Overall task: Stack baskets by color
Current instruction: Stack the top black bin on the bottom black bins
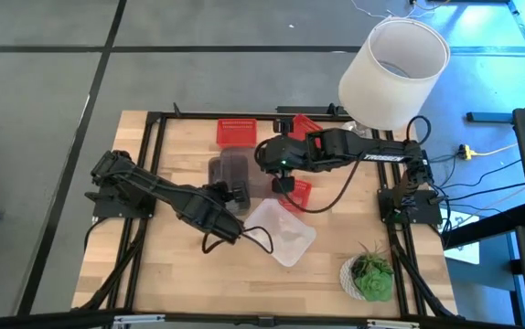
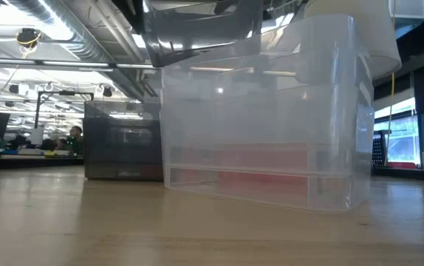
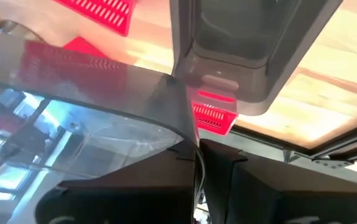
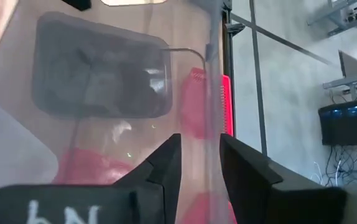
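Note:
A smoky grey basket [image 2: 197, 22] hangs tilted above the table, with my left gripper [image 3: 194, 146] shut on it at mid-table [image 1: 233, 196]. My right gripper [image 4: 200, 155] is open over the table's middle [image 1: 283, 183]. Its fingers stand on either side of a smoky see-through wall [image 4: 208, 93]. A second smoky grey basket [image 2: 123, 148] rests on its base on the table. A clear basket [image 1: 281, 233] stands upright nearer the front. Red baskets lie at the back [image 1: 236, 132], at the back right [image 1: 304, 123] and beside my right gripper [image 1: 301, 190]. My left gripper pinches the smoky basket's wall at a rounded corner of its rim [image 3: 180, 109] between its two fingers. The fingers come slanting down from the table's left. The low view shows the basket lifted clear of the table and tilted.
A large white lampshade [image 1: 395, 64] stands off the table's far right corner and a small green plant [image 1: 370, 274] at the near right. Black frame rails [image 1: 153, 183] run along the table's edges. Bare wood lies at the near left.

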Tool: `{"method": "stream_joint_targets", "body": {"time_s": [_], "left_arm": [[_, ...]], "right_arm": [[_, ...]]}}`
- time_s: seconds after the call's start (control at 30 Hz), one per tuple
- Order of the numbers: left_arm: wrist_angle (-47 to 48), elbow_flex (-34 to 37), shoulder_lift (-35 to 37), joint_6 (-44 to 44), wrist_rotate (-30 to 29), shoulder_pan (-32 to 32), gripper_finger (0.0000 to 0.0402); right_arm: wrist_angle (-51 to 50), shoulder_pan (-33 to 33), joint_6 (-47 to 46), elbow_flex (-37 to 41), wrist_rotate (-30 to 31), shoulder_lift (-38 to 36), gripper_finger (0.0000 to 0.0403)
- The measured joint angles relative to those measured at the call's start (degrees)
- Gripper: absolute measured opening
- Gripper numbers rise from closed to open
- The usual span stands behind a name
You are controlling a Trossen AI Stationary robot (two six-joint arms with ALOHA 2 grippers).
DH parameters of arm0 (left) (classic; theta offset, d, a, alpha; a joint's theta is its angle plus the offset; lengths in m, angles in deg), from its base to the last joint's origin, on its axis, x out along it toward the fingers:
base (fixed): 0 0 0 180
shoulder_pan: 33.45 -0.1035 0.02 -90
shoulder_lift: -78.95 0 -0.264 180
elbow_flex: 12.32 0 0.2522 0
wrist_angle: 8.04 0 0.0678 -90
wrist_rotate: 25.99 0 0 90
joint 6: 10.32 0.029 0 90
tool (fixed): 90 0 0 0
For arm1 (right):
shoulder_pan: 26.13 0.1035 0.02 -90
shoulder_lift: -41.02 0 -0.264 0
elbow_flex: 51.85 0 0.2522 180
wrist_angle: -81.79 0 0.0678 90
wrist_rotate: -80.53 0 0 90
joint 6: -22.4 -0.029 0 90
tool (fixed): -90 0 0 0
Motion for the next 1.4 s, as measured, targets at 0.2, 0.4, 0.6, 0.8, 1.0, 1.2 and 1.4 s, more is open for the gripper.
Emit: {"method": "stream_joint_targets", "body": {"time_s": [0.2,0.4,0.6,0.8,1.0,1.2,1.4], "left_arm": [[0.0,0.0,0.0,0.1,0.0,0.0,0.0],[0.0,0.0,0.0,1.0,-0.7,0.3,0.0],[-1.5,0.0,0.0,2.8,-2.3,1.2,0.0],[-1.3,0.0,0.0,2.6,-2.4,1.1,0.0],[-1.9,0.0,-0.1,2.3,-1.9,1.2,0.0],[-3.6,0.0,-0.1,0.5,-1.7,1.2,0.0001],[-5.6,0.0,-0.1,-0.4,-1.6,1.2,0.0018]], "right_arm": [[-0.1,-0.1,0.9,0.0,-0.7,0.0,0.0113],[-0.3,-1.5,0.9,0.0,-3.2,0.0,0.0113],[-0.3,-3.2,0.7,0.0,-5.4,0.0,0.0113],[-1.0,-3.9,0.6,0.0,-6.5,0.1,0.0084],[-0.9,-4.0,2.0,0.0,-8.9,0.1,0.0011],[-1.0,-4.0,1.9,0.0,-9.3,0.1,0.0005],[-1.0,-4.0,2.0,0.0,-9.6,0.1,0.0004]]}}
